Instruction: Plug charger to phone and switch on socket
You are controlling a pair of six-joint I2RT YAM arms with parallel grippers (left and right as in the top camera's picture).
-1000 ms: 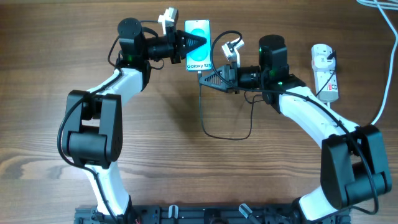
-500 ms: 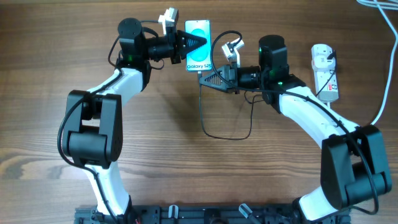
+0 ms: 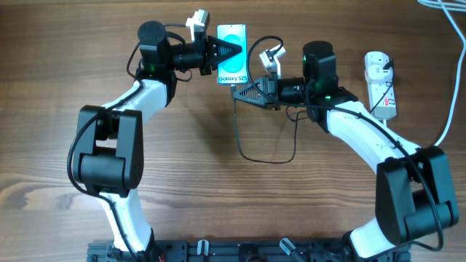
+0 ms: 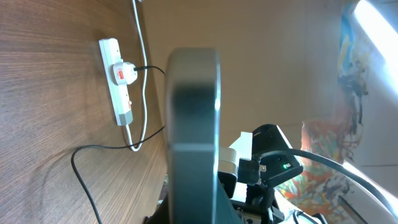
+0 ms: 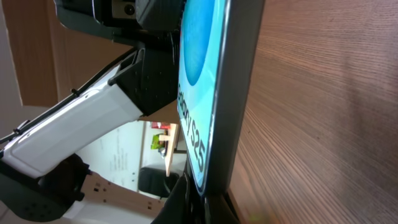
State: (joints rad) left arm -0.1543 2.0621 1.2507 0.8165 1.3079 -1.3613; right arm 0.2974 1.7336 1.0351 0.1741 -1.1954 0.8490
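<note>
Nothing is shifting since the earlier frames: both arms and the phone [image 3: 233,73] are sitting exactly as before. The left gripper [image 3: 237,49] is reaching in from the phone's left, one finger lying across the screen, clamping the phone. The left wrist view is showing the phone's edge [image 4: 193,124] dead centre and close. The right gripper [image 3: 237,91] is holding the cable's plug just below the phone's lower edge from the right. Its jaws are closed. The cable [image 3: 266,159] is dropping from that lower edge and looping back towards the right arm. The socket strip [image 3: 381,91] is lying well to the right of the phone with a plug in it.
</note>
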